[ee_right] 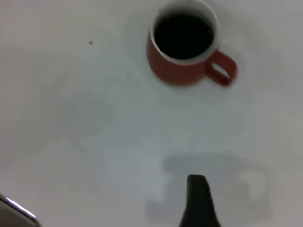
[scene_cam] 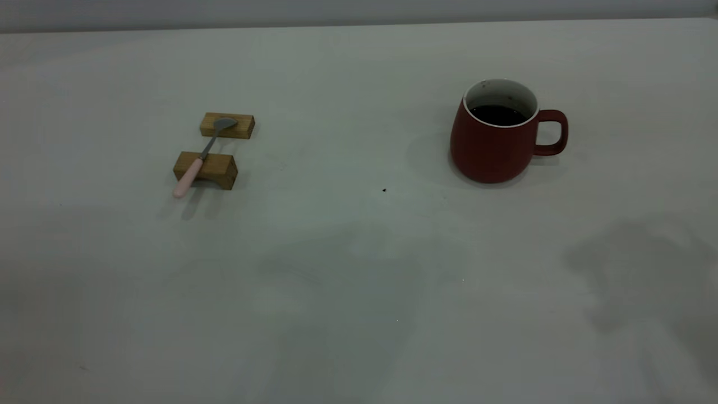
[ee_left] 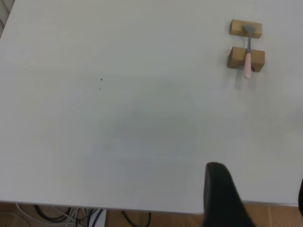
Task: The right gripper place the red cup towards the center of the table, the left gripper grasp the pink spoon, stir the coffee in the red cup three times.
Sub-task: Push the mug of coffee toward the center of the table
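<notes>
While both arms hang back | spoon (scene_cam: pixel 202 157) spans two blocks (scene_cam: pixel 205 168), handle toward table (scene_cam: pixel 359 269) front-left, bowl on far block | cup (scene_cam: pixel 493 137) right side, handle pointing right, coffee (scene_cam: pixel 498 115) inside | left gripper (ee_left: pixel 222 194), right gripper (ee_right: pixel 199 201): both open.

Black tapering hand (ee_right: pixel 198 201) tips (both wrists), smooth, unmarked
</notes>
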